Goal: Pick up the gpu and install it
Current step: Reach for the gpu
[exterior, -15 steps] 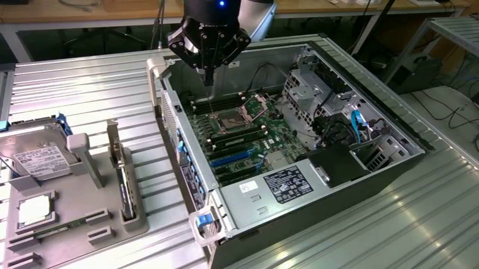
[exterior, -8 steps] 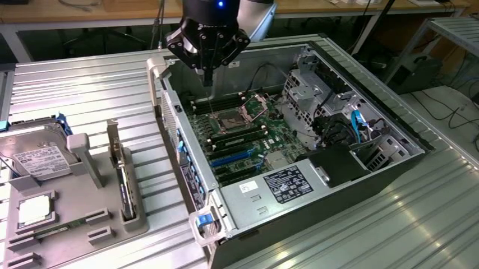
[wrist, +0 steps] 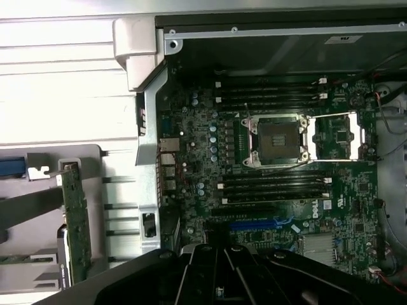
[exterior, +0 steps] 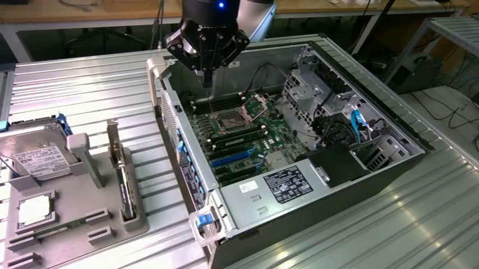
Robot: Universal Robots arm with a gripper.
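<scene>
The gpu [exterior: 124, 180] stands on its long edge in a slot of the grey holder [exterior: 101, 193] at the exterior view's left, its silvery bracket end toward the far side. In the wrist view the gpu [wrist: 77, 222] appears edge-on as a thin card with a metal bracket. My gripper [exterior: 208, 80] hangs over the far corner of the open computer case [exterior: 359, 185], above the motherboard [exterior: 247, 134], well apart from the gpu. Its fingers meet in one thin tip with nothing between them. The blue expansion slots [exterior: 233, 160] lie bare.
A silver hard drive [exterior: 31, 154] with a white label, a processor [exterior: 33, 210] and a green memory stick [exterior: 56, 228] also sit in the grey holder. The processor socket [wrist: 278, 141] stands open. Drive cages and cables [exterior: 340, 126] crowd the case's right side.
</scene>
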